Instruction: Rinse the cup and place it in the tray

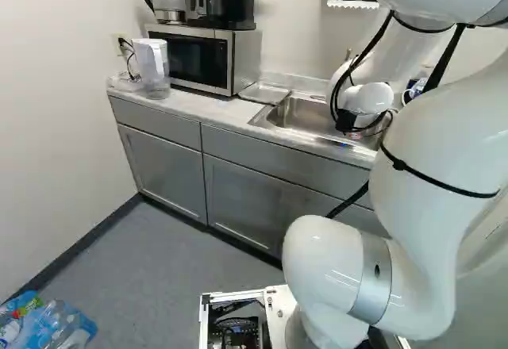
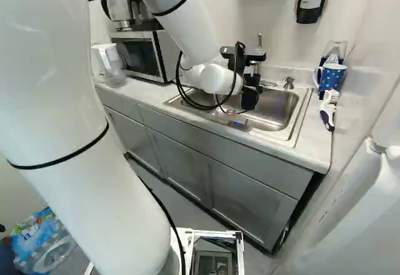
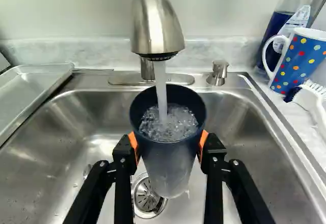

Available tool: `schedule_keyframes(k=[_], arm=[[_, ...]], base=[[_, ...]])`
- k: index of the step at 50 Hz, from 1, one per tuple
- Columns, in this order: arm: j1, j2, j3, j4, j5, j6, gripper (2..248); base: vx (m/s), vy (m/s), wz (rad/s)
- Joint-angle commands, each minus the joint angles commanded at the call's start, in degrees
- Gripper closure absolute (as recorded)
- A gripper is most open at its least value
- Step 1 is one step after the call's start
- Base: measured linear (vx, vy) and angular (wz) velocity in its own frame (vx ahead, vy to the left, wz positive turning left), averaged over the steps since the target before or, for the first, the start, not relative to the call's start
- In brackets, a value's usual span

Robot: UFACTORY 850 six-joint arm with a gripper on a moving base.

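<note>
- Your gripper [image 3: 168, 145] is clamped on the cup [image 3: 170, 170], orange pads [image 3: 204, 139] on two opposite sides of the upper wall, below the rim.
- Cup is upright over the sink [image 3: 48, 132], mouth under the running faucet [image 3: 155, 25]. Stream [image 3: 161, 89] lands inside; water and bubbles show in it.
- Weight: light when drained, I'd guess, but noticeably heavier with water in. Expect a swing in load when you tip it out.
- Material: looks like thin, fairly stiff plastic (can't rule out glass, so treat it gently). Squeeze enough to hold, not enough to bow the wall.
- Surface: wet, so assume slick. Watch for it rotating between your pads on the pour.
- Shape: seems to narrow toward the base (part of that may be perspective). If so, the wider top should help resist dropping through.
- Hold: keep the current one. It leaves mouth and base free for pouring and set-down; no obvious reason to regrip.
- Tray [image 3: 33, 84] sits beside the basin, across from the dotted mug [image 3: 303, 58]. Drain the cup first, move slowly, release only once it's supported.
</note>
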Motion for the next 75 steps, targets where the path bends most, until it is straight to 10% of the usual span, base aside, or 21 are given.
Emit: schedule_keyframes(k=[28,75], arm=[[0.45,0.19,0.19,0.00,0.00,0.00,124],[9.28,-0.16,-0.92,0.00,0.00,0.00,124]], base=[[0.000,0.000,0.000],[0.000,0.000,0.000]])
